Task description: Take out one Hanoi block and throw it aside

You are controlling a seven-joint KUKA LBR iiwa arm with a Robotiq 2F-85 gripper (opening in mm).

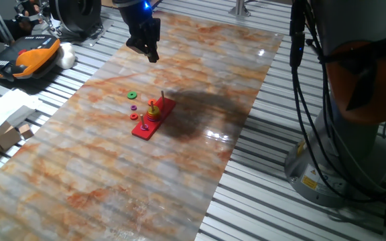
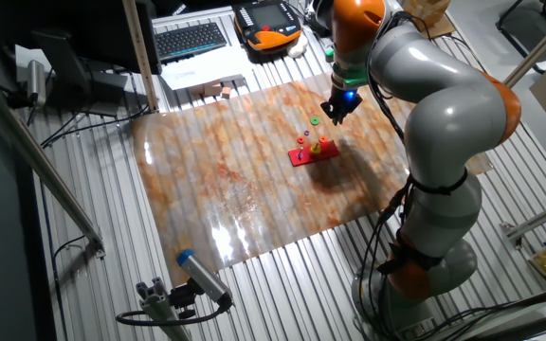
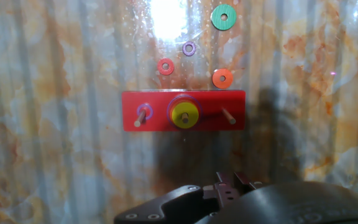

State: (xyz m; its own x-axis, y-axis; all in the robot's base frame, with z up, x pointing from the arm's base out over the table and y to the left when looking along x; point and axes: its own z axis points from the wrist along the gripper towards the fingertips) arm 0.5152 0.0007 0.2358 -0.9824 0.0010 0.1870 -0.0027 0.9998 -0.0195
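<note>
Yellow Hanoi block point(image 3: 184, 114) on middle peg | pincer point(image 1: 144, 41) well above, nearly shut

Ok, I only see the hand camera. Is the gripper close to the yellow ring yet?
Observer: No. The gripper hangs high above the table, well off the yellow ring.
Operator: Is the yellow ring alone on its peg?
Observer: No. From the side it tops a small stack of rings on the red base.
Operator: What's next to the table?
Observer: An orange and black handheld controller lies off one corner.
</note>
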